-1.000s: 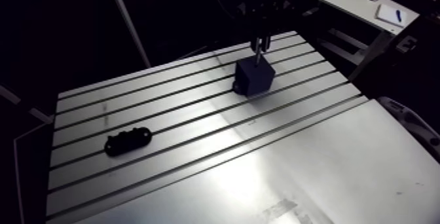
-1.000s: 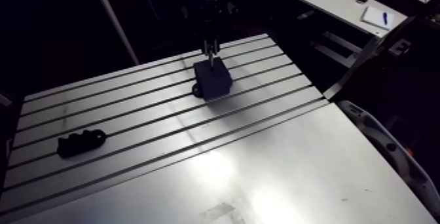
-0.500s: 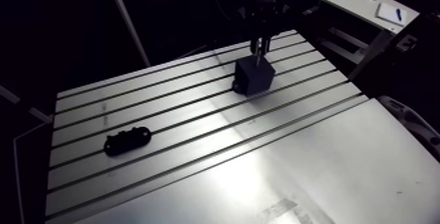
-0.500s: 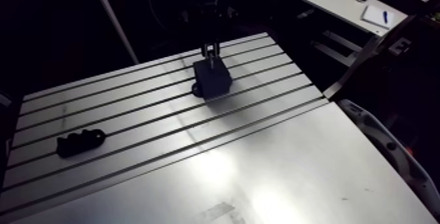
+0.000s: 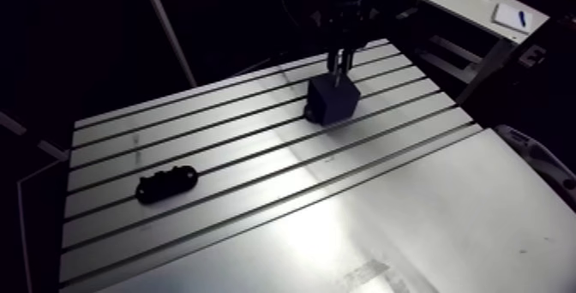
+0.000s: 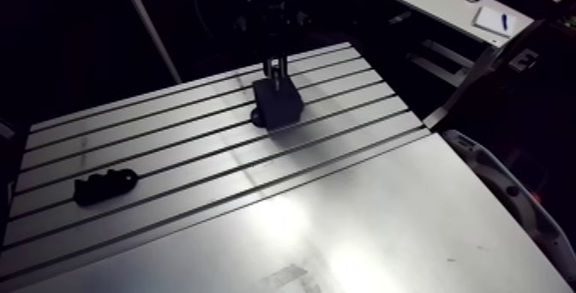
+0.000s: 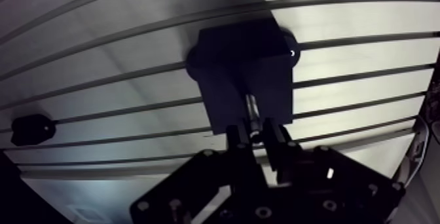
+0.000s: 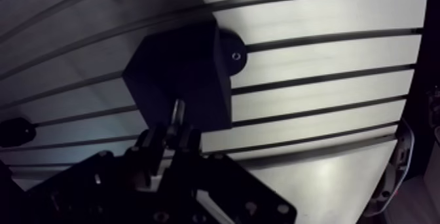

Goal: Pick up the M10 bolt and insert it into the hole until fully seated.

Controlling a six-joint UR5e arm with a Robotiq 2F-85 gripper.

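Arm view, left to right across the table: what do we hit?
Small black fixture → black block. The gripper, shut on the M10 bolt, hangs directly over the block, so it gets no separate place in the order.

Robotics lab: slotted aluminium table (image 5: 386, 211)

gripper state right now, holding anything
Gripper: shut on the M10 bolt, holding it over the black block.
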